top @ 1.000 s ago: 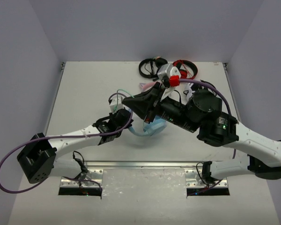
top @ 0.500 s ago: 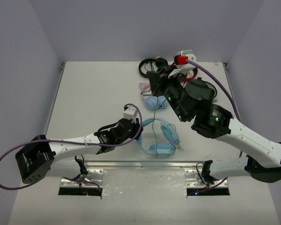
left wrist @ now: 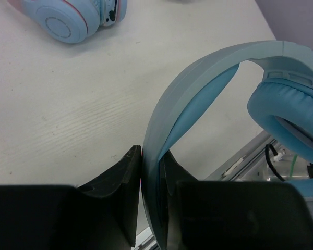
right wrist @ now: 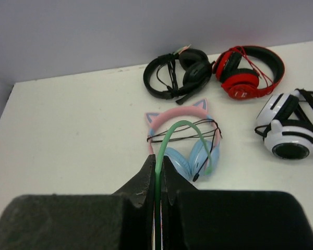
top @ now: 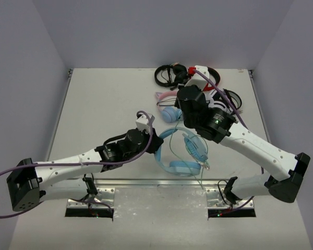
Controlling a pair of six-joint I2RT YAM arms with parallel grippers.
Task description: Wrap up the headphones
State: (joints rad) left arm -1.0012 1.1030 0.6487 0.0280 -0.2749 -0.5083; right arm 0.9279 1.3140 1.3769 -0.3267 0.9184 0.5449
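We are reaching our left arm low across the bench (top: 94, 104), its hand (left wrist: 150, 156) clamping the wide headband of the headphones (top: 180, 159) near the front edge. Our right arm is arching above them, with its hand (right wrist: 156, 162) closed, pinching the thin green cable (right wrist: 183, 123).

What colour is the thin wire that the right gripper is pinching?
Pale green. The cable shows best in the right wrist view, clamped in the right gripper.
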